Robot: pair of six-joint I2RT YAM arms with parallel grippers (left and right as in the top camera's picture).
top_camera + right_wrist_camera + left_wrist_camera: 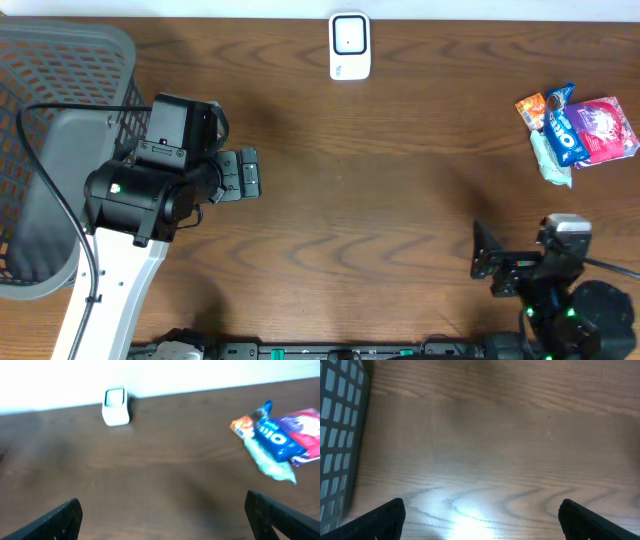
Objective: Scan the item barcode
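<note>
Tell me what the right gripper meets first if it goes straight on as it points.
Nothing, apparently: the right gripper aims between scanner and snack packets, at bare table; depth unclear.

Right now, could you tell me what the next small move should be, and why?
Probably swing the right gripper, open and empty, toward the snack packets on its side of the table; nothing is held yet, and the white scanner needs an item brought to it.

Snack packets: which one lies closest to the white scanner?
The small orange packet, at the pile's left edge. The blue Oreo pack, pink pack and pale green pack all lie farther from the scanner.
</note>
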